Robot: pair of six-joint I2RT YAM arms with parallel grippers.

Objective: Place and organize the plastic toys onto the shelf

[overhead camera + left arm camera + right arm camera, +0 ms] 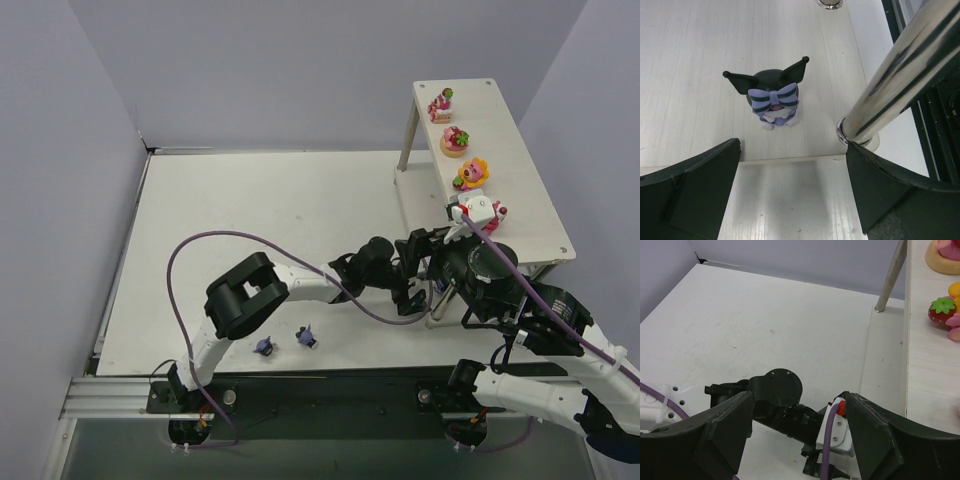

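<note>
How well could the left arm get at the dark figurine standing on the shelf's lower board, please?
Probably yes: the left gripper is open, and the dark figurine stands just ahead of it with nothing between. The shelf leg close beside it might catch a finger.

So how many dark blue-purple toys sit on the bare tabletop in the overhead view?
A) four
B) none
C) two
C: a dark toy and another dark toy sit side by side on the tabletop, near the left arm's base.
</note>
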